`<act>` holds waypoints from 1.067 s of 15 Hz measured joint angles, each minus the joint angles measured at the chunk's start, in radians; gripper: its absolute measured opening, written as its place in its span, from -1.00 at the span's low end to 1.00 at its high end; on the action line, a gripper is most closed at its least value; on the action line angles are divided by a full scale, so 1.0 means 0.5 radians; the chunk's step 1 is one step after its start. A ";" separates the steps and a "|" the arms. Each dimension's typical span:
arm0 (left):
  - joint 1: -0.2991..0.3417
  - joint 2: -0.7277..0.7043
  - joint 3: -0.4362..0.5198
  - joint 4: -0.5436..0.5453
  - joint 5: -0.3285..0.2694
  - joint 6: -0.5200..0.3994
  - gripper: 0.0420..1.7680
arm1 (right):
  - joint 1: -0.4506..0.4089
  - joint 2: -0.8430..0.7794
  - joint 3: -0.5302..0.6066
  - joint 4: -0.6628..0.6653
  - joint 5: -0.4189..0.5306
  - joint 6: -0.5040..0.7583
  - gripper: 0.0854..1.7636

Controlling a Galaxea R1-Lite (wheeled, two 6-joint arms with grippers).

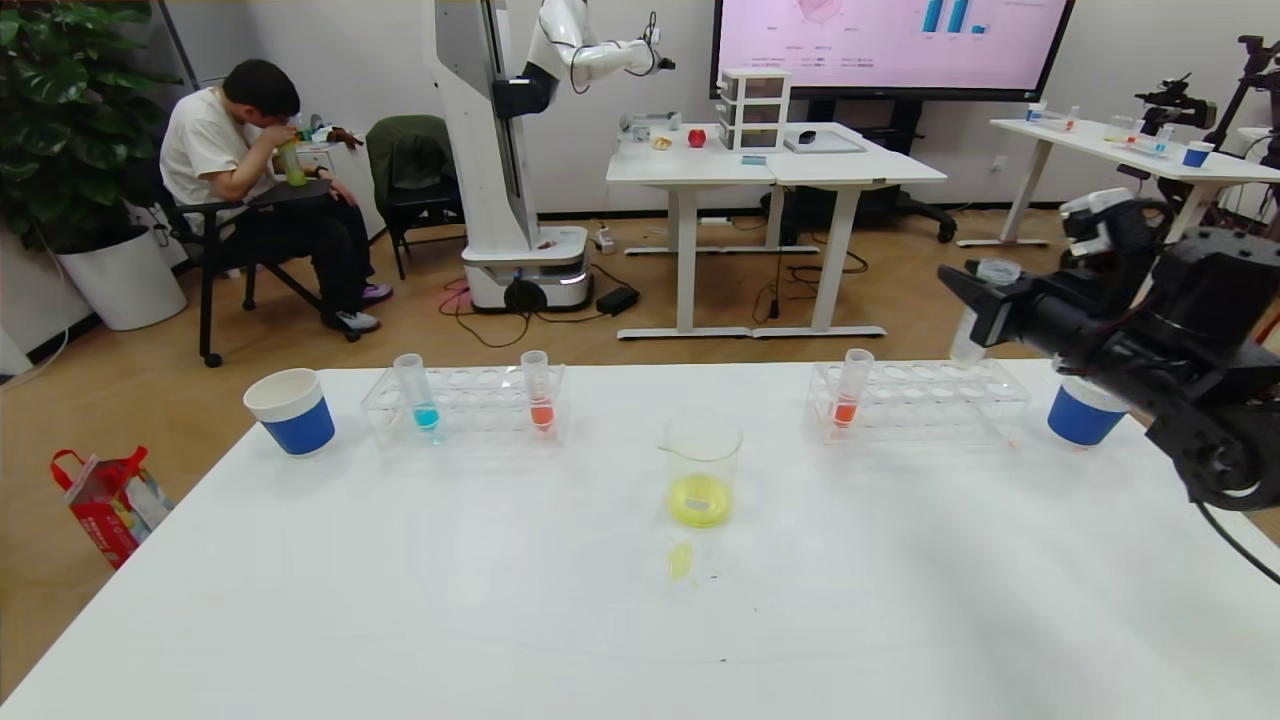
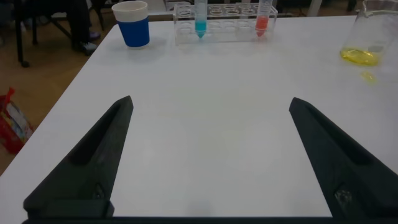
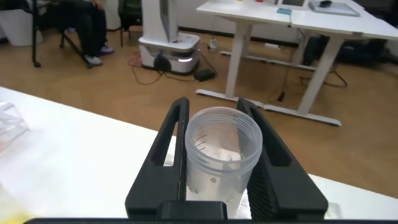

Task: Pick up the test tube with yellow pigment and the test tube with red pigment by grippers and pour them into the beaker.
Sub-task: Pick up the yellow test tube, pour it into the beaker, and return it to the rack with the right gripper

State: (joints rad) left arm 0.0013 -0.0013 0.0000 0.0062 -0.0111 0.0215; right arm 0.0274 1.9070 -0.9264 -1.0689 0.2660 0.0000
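My right gripper is shut on a clear test tube that looks empty and holds it upright above the right rack's far right end. The right wrist view shows the tube's open mouth between the black fingers. The beaker stands at the table's middle with yellow liquid in its bottom. One test tube with red pigment stands in the right rack, another in the left rack. My left gripper is open and empty above bare table, out of the head view.
A blue-liquid tube stands in the left rack. Blue-and-white paper cups sit at the far left and far right. A small yellow spill lies in front of the beaker. The right rack has several empty holes.
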 joint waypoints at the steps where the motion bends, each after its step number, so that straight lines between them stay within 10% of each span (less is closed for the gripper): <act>1: 0.001 0.000 0.000 0.000 0.000 0.000 0.98 | -0.125 -0.004 -0.018 0.052 0.037 0.000 -0.47; 9: 0.000 0.000 0.000 0.000 0.000 0.000 0.98 | -0.785 0.256 -0.485 0.309 0.062 -0.001 -0.47; 16: 0.000 0.000 0.000 -0.001 0.000 -0.001 0.98 | -0.900 0.498 -0.612 0.281 0.055 -0.008 -0.47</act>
State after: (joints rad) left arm 0.0013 -0.0013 0.0000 0.0057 -0.0111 0.0211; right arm -0.4228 2.1562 -1.2326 -0.9283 0.2934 -0.0038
